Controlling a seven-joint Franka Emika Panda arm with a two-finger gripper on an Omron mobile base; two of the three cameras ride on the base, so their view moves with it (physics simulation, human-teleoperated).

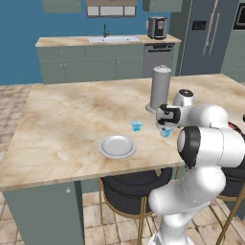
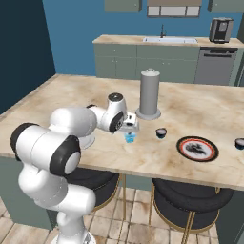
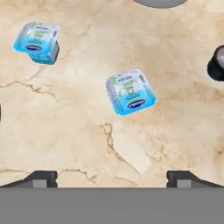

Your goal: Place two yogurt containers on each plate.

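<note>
My gripper (image 3: 112, 179) is open and hovers right above a light blue yogurt container (image 3: 130, 92) on the marble counter, seen too in the base views (image 1: 166, 133) (image 2: 129, 138). Its fingertips (image 3: 41, 178) stand wide apart and hold nothing. A second light blue yogurt container (image 3: 37, 41) (image 1: 137, 126) sits further left, near the silver-grey plate (image 1: 117, 146). A dark yogurt container (image 2: 161, 133) (image 3: 217, 63) stands right of my gripper (image 2: 129, 127), beside the black red-rimmed plate (image 2: 197, 148). Another dark yogurt container (image 2: 239, 143) sits at the right edge. Both plates are empty.
A tall grey canister (image 1: 160, 88) (image 2: 149, 93) with a knob stands just behind my gripper (image 1: 165, 127). Black stools (image 2: 186, 195) are tucked under the counter's near edge. A back counter with a sink (image 1: 114, 39) and a coffee machine (image 1: 157, 27) lies beyond.
</note>
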